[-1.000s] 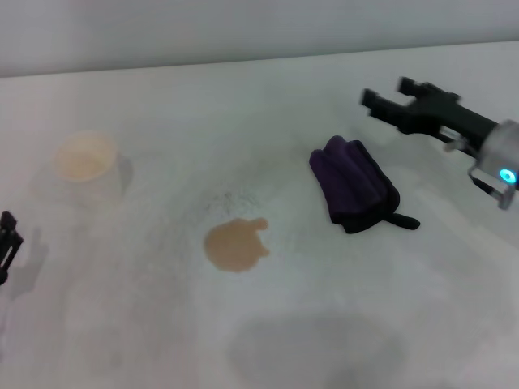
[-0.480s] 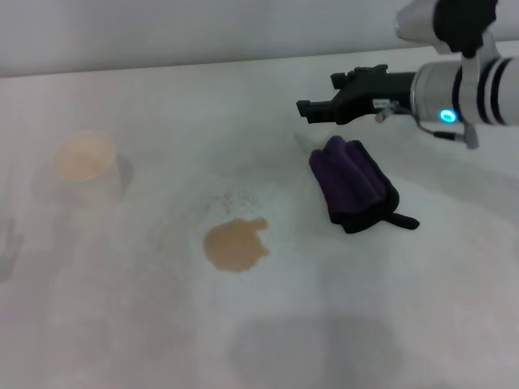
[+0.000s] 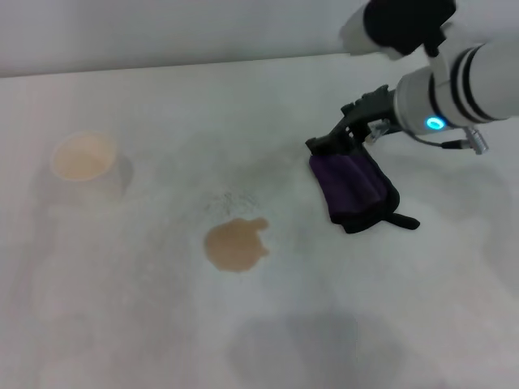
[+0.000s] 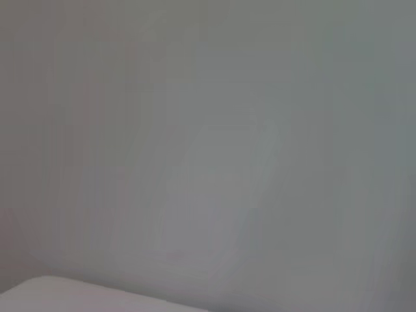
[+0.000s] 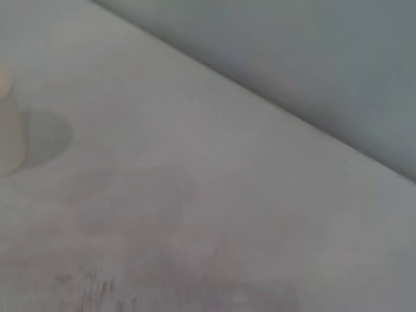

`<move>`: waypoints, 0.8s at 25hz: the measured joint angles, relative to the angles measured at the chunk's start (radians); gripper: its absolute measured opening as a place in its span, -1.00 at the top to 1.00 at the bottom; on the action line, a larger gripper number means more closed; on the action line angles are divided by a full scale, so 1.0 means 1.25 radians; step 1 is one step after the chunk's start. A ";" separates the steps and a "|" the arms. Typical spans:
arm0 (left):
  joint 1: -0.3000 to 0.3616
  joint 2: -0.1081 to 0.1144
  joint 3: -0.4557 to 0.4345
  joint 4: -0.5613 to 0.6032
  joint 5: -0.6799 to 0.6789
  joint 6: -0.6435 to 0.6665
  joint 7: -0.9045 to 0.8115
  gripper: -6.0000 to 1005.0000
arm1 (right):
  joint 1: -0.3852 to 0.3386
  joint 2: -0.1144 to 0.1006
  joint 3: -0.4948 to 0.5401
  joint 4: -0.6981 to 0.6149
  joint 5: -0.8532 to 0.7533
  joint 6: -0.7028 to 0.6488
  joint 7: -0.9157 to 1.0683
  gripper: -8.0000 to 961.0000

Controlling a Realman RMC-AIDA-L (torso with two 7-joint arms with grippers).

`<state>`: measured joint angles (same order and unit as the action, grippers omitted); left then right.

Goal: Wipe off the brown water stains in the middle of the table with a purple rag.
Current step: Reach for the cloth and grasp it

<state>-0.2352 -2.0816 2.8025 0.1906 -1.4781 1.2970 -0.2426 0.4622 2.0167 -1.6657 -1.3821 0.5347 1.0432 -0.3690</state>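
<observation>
The brown water stain (image 3: 235, 245) lies on the white table (image 3: 162, 324) near its middle, roundish with a notched edge. The purple rag (image 3: 353, 186) lies bunched to the right of the stain, its black tab pointing right. My right gripper (image 3: 319, 144) reaches down from the upper right and sits at the rag's far left end, just above or touching it. The right wrist view shows only bare table (image 5: 195, 195), the wall and the edge of a cup. My left gripper is out of view, and the left wrist view shows a grey surface and a white edge at the bottom left.
A white cup (image 3: 83, 158) with a tan inside stands at the far left of the table; its edge also shows in the right wrist view (image 5: 5, 140). Faint dark speckles (image 3: 231, 200) mark the table just behind the stain.
My right arm swung in from the right and came down to the rag's far left end. The left gripper, at the left edge a second ago, has left the head view.
</observation>
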 joint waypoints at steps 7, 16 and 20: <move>-0.012 0.001 0.000 -0.001 -0.003 0.003 -0.013 -0.77 | 0.004 0.002 -0.027 0.054 -0.011 -0.014 0.019 -0.65; -0.021 0.001 0.000 -0.014 -0.004 -0.001 -0.013 -0.77 | 0.034 0.003 -0.028 0.148 -0.019 -0.038 0.040 -0.58; -0.023 0.001 0.000 -0.018 -0.004 0.002 -0.013 -0.77 | 0.037 0.003 -0.031 0.152 -0.020 -0.039 0.043 -0.54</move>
<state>-0.2642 -2.0800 2.8026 0.1680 -1.4833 1.2989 -0.2593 0.5087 2.0203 -1.7042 -1.1919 0.5093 0.9948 -0.3150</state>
